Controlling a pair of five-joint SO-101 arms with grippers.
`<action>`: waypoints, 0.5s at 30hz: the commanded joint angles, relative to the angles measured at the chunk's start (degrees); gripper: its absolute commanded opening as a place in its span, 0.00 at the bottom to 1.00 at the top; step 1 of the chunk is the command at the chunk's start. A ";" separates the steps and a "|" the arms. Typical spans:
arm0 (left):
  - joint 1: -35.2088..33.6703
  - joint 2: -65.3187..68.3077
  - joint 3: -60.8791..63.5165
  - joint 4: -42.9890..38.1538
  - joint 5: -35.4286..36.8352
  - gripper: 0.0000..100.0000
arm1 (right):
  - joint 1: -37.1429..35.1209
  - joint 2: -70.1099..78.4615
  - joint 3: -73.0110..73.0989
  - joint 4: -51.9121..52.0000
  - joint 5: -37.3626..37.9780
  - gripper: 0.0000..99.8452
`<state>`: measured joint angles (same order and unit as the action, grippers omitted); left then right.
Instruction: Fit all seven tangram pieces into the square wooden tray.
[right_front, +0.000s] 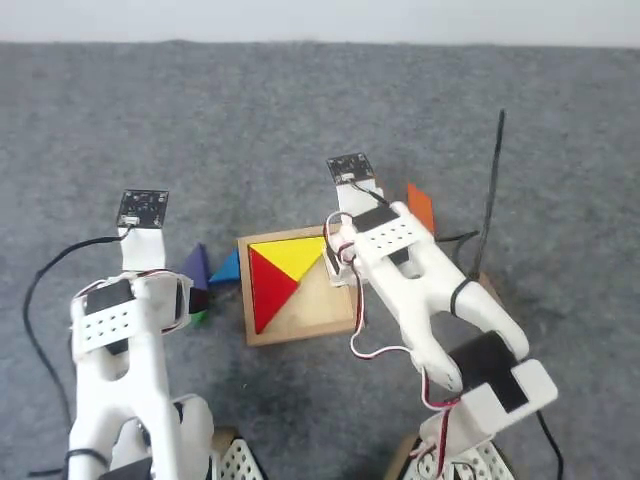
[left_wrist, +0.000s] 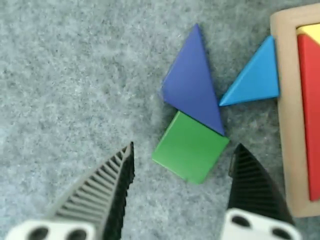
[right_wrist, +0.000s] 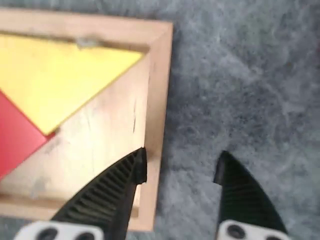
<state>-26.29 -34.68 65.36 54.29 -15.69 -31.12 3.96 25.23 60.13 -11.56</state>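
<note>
The wooden tray (right_front: 300, 334) holds a red triangle (right_front: 266, 290) and a yellow triangle (right_front: 290, 254). At its 9 o'clock lie a purple triangle (left_wrist: 192, 80), a blue triangle (left_wrist: 255, 75) and a green square (left_wrist: 190, 152); an orange piece (right_front: 420, 207) sits at 2 o'clock. The left gripper (left_wrist: 185, 146) hangs wide and empty over the green square. The right gripper (right_wrist: 182, 152), also wide, straddles the tray's rim.

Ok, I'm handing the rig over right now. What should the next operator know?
Grippers: left gripper open, empty, above the green square. The right gripper is open, empty, astride the tray wall on its own side.
Done: red triangle and yellow triangle lie in the tray.
Left: green square, purple triangle and blue triangle outside on the left arm's side; orange piece beyond the right arm.
</note>
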 joint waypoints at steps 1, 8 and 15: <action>-0.09 -1.67 -0.31 -0.97 -0.26 0.30 | 3.38 -6.81 -3.96 4.18 3.96 0.14; -0.09 -1.67 -0.31 -0.97 -0.26 0.30 | 18.24 -12.97 -3.60 12.35 12.66 0.12; -0.09 -1.67 -0.31 -0.97 -0.26 0.30 | 30.37 -15.87 5.54 12.18 39.56 0.24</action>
<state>-26.29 -34.68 65.36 54.29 -15.69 -5.10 -8.44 28.13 73.76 17.27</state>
